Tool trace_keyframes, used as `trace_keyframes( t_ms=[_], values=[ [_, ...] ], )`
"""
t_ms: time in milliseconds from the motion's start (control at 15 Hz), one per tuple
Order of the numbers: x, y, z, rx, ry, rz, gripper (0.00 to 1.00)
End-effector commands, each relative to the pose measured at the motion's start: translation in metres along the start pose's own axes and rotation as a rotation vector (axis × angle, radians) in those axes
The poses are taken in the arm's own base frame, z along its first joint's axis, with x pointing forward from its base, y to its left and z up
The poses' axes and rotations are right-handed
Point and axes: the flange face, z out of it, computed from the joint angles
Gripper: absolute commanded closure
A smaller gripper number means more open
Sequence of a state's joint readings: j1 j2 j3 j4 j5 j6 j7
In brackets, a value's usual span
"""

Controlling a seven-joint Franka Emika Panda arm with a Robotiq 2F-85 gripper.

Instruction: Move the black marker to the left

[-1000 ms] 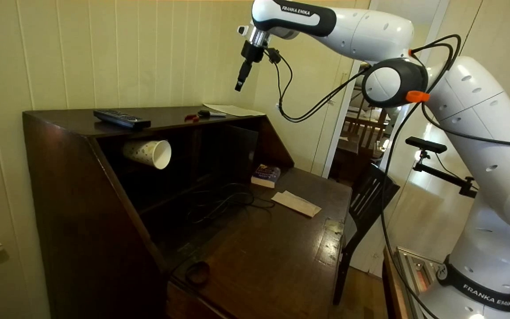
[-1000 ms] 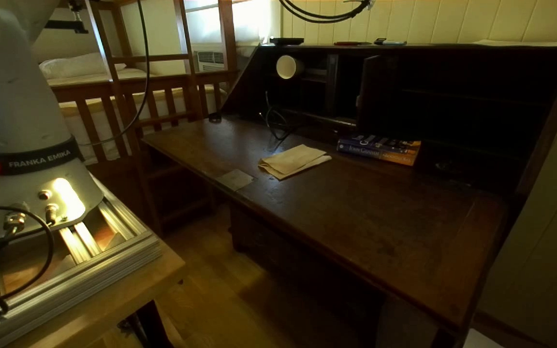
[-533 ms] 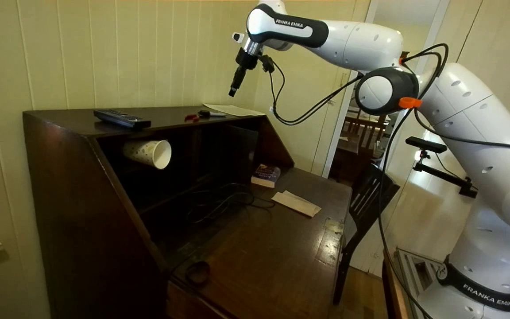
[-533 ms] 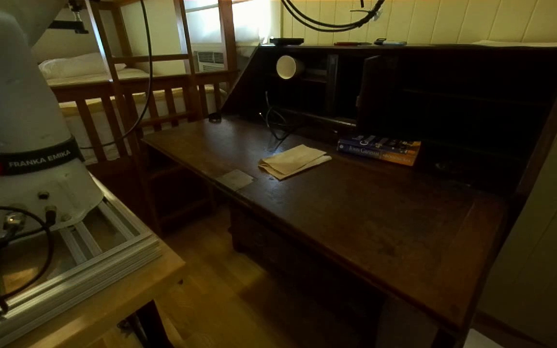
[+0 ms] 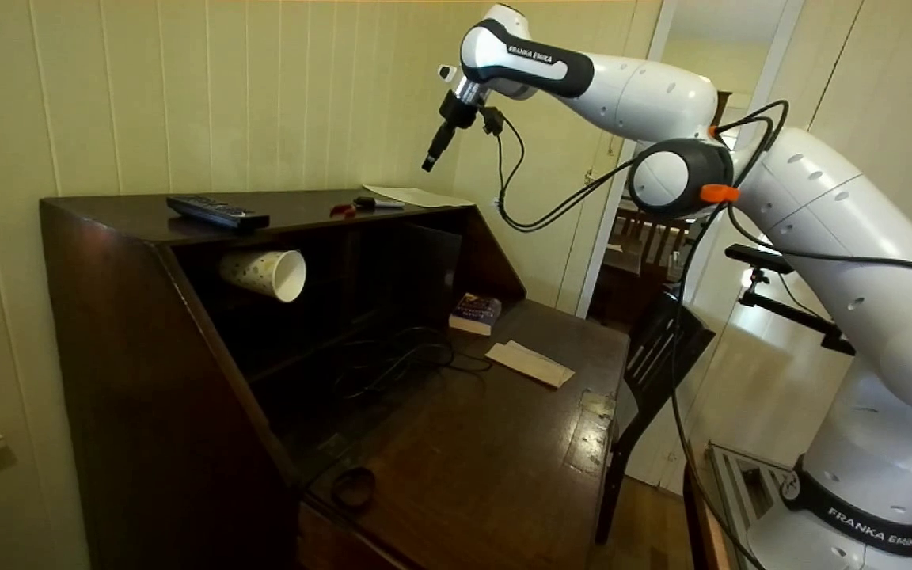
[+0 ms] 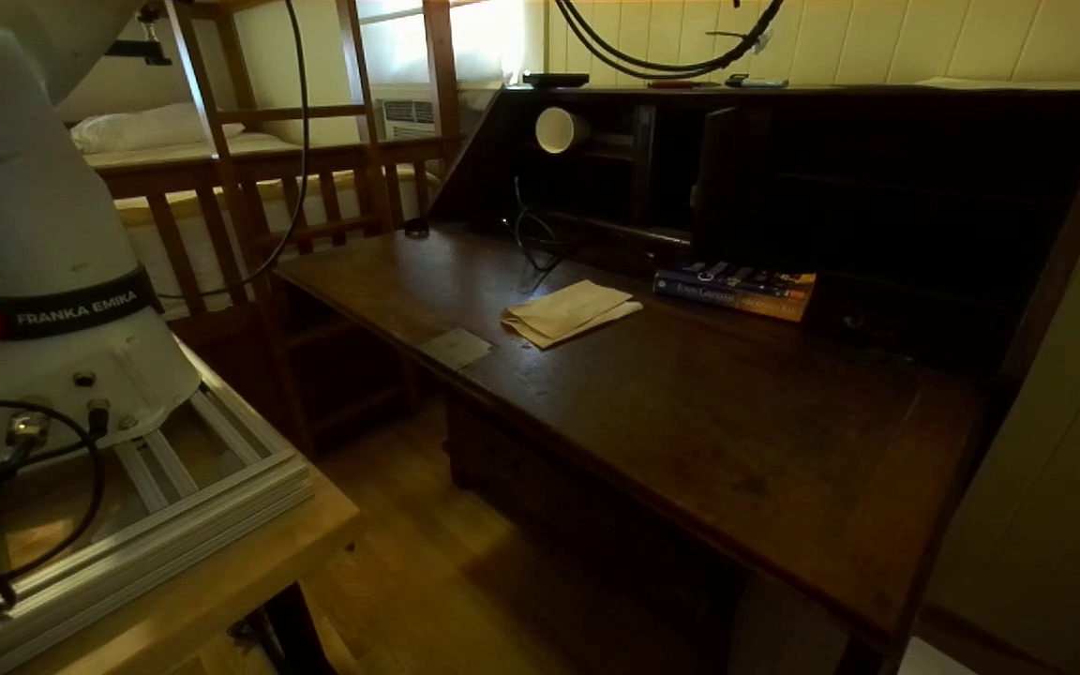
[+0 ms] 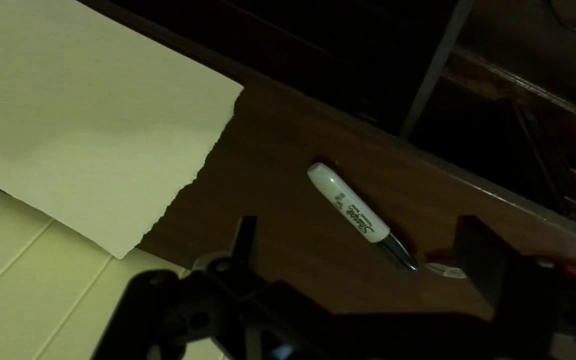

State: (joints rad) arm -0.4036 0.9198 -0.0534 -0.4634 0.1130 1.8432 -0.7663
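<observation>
Wrist view: end effector (image 7: 359, 221) spread; marker (image 7: 349, 203) unobscured; paper (image 7: 88, 115) cropped; red object (image 7: 575, 269) part-hidden.

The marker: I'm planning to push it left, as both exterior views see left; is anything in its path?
Yes: in both exterior views a red object lies just left of the marker, and the remote control lies farther left. A straight push would likely meet the red object.

Both exterior views share the desk (image 5: 488, 451) from opposite ends; the wrist view looks closely down on its top (image 7: 273, 185).
</observation>
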Motion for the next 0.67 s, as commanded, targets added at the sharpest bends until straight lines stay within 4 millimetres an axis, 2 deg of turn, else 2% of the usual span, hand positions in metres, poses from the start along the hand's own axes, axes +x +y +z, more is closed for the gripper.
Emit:
trace_keyframes(
  t_ms=[0,133,267,600],
  values=[
    [0.000,-0.001,0.000,-0.001,0.001,0.005,0.00],
    [0.001,0.005,0.009,-0.013,0.056,0.014,0.00],
    [-0.007,0.011,0.008,0.037,0.074,-0.055,0.00],
    [-0.048,0.033,0.015,0.194,0.106,-0.210,0.00]
  ],
)
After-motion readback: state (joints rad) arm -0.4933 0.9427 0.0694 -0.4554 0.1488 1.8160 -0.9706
